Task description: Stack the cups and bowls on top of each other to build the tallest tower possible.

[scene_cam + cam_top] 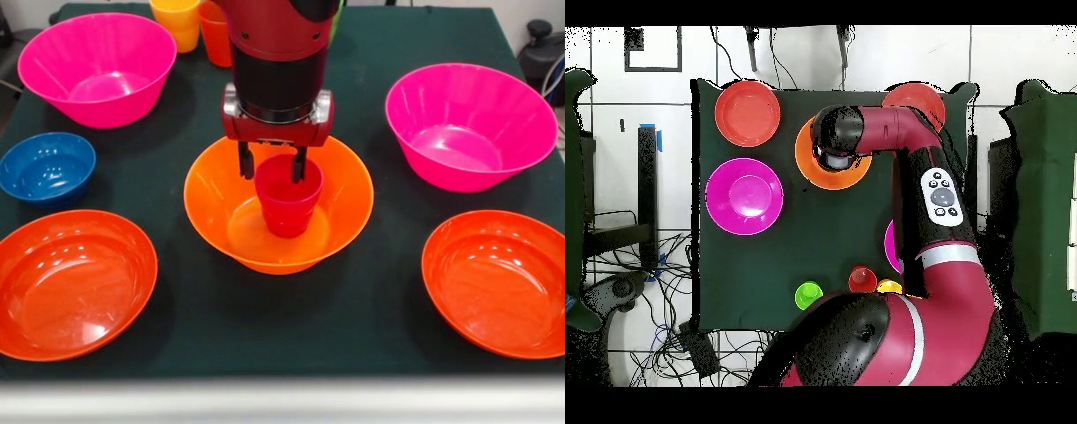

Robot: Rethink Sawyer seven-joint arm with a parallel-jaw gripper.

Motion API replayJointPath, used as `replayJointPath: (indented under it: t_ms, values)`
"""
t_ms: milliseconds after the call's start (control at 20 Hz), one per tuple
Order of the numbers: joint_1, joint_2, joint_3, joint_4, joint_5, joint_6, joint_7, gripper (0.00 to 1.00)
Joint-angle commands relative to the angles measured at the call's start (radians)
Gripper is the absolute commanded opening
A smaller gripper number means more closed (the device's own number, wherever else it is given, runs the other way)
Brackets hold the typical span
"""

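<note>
The large orange bowl (212,199) stands at the table's middle. The red cup (289,208) stands upright inside it, mouth up. My gripper (272,172) hangs straight down over the cup's rim with its fingers apart: one finger (245,161) is outside the cup's left wall, the other is over the cup's mouth. It looks open, not clamped. The small blue bowl (46,166) sits at the left. The yellow cup (177,22) and orange cup (214,35) stand at the far edge behind the arm. In the overhead view the arm covers most of the orange bowl (810,172).
Two pink bowls (97,66) (468,124) stand at far left and right. Two shallow red-orange bowls (71,283) (499,283) lie at near left and right. The green cup (808,295) stands near the robot's base.
</note>
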Motion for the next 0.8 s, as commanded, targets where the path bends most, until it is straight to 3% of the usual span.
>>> replayJointPath:
  t_ms: [50,550,800]
  values:
    - [0.038,0.000,-0.002,-0.035,-0.087,-0.056,-0.128,1.00]
    - [0.087,-0.011,-0.009,-0.060,-0.068,-0.032,-0.080,1.00]
    - [0.104,-0.057,0.000,-0.076,-0.022,0.091,-0.107,1.00]
